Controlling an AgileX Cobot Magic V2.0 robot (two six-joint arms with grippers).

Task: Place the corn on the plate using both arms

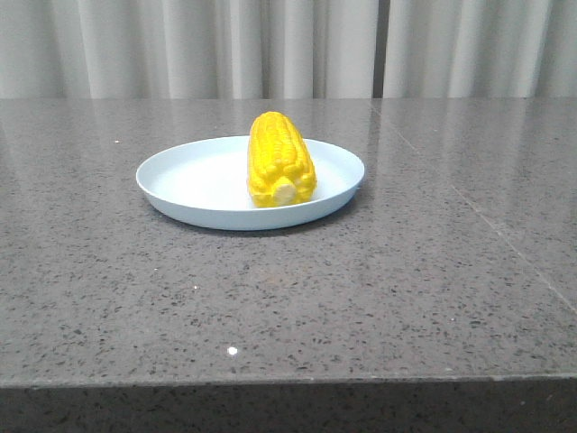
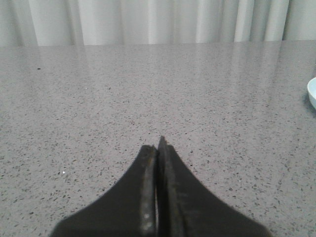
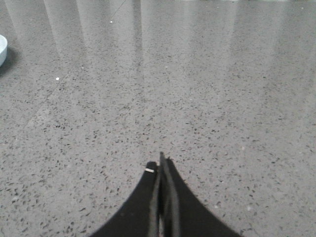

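The yellow corn (image 1: 280, 161) lies on the pale blue plate (image 1: 189, 176) in the middle of the table, its pale stub end toward the camera. Neither gripper shows in the front view. In the left wrist view my left gripper (image 2: 158, 146) is shut and empty over bare table, with a sliver of the plate's rim (image 2: 312, 93) at the frame's edge. In the right wrist view my right gripper (image 3: 160, 164) is shut and empty over bare table, with a bit of the plate's rim (image 3: 2, 49) at the frame's edge.
The grey speckled stone table (image 1: 406, 289) runs to a front edge near the camera. Pale curtains (image 1: 288, 45) hang behind the table's far edge.
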